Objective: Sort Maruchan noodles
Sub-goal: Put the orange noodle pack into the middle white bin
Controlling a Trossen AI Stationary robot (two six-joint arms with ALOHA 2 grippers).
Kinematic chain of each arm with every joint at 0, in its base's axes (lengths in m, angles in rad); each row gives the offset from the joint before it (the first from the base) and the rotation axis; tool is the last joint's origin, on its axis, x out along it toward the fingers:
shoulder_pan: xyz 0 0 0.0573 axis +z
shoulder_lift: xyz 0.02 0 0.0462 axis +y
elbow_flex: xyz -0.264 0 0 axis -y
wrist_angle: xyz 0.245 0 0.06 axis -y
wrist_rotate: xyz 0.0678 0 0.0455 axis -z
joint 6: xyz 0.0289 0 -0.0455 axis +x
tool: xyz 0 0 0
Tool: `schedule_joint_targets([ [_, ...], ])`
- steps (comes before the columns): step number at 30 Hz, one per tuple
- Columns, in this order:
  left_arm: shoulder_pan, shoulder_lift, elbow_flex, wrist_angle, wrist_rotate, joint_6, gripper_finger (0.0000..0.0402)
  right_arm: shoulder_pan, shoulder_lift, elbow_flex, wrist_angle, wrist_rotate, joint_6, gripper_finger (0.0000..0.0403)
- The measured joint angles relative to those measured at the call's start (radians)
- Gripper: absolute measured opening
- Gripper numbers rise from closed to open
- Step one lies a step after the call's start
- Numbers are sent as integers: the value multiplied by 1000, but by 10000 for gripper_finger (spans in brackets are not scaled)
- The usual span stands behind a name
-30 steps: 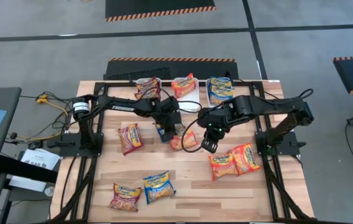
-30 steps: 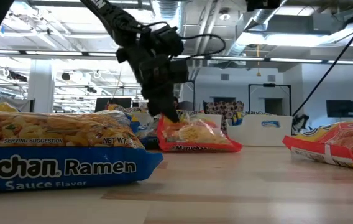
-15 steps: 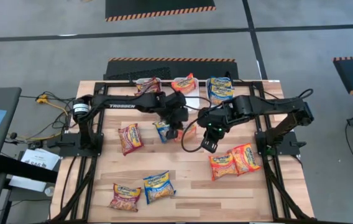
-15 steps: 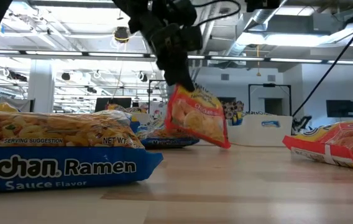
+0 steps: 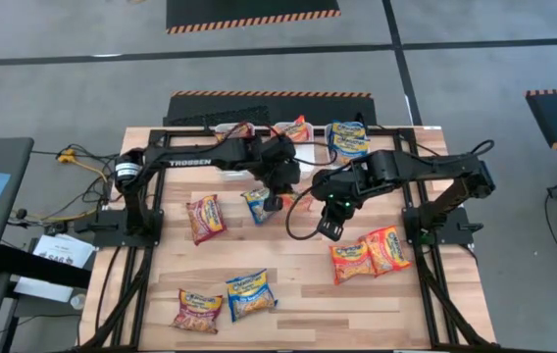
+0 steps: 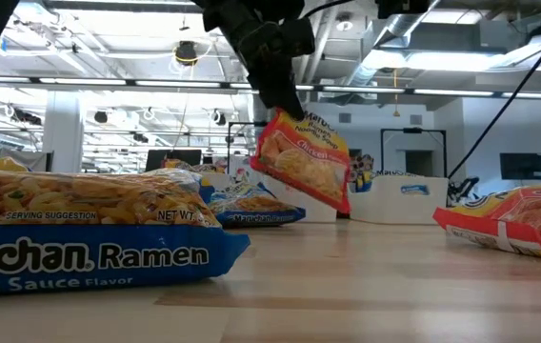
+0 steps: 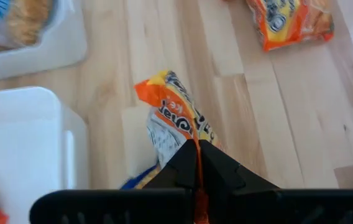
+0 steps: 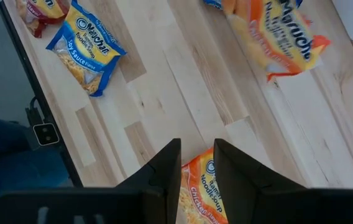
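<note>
Table point(image 5: 288, 294), wooden, carrying Maruchan noodles in scattered lots.

Left gripper point(image 6: 285, 103): fingers pinched tight on one edge of an orange packet point(image 6: 302, 160), which hangs tilted clear of the tabletop, near the middle of the table toward the far edge.

Right gripper point(image 5: 329, 228): fingers set narrowly apart, holding nothing, hovering near the table's centre over bare wood just beside an orange pair point(image 5: 371, 252) toward the right edge.

Blue packet point(image 5: 256, 205): flat on the table, just beside the lifted orange one.

Maroon packet point(image 5: 204, 217): flat, left of centre.

Maroon-and-blue pair point(image 5: 225, 302): near edge, left of middle.

White bins point(image 7: 21, 143): along the far edge, with packets inside.
</note>
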Motion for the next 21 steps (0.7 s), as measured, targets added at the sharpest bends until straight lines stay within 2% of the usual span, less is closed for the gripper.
schedule_joint_targets([
  [8,31,-1,31,-14,11,-4,0,1,0,0,-31,0,70,119],
  [11,35,-1,31,-36,15,-2,0,11,0,0,-97,49,78,119],
  [15,35,-1,31,-60,14,12,0,20,-1,-45,-115,130,45,119],
  [21,35,-1,31,-70,15,12,0,-6,-1,-109,-59,155,-33,120],
])
